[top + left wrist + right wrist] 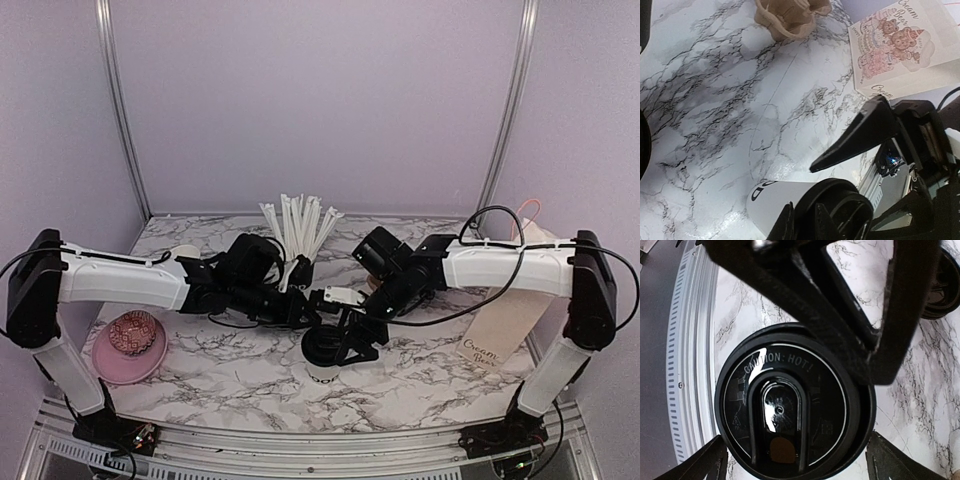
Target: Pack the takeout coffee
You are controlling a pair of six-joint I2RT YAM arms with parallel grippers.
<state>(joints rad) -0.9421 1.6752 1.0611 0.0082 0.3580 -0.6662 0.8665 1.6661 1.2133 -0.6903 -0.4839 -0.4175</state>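
One takeout coffee (322, 375), a white paper cup with black lettering and a black lid (785, 410) marked "CAUTION: HOT!", stands near the table's front centre. In the left wrist view its white wall (775, 200) shows at the bottom. My left gripper (804, 225) comes in from the left with its jaws narrowed on the lid's rim, one finger outside and one on top. My right gripper (797, 460) hangs over the same cup (345, 345), open wide. Its fingertips (710, 460) stand on either side of the lid. No second lidded cup shows.
A paper bag (510, 320) printed with bears (900, 45) stands at the right. A black cup of white straws (300, 235) is behind the grippers. A pink bowl (130, 345) lies front left, a lidless white cup (185, 252) back left. The metal rail (690, 365) runs close to the coffee.
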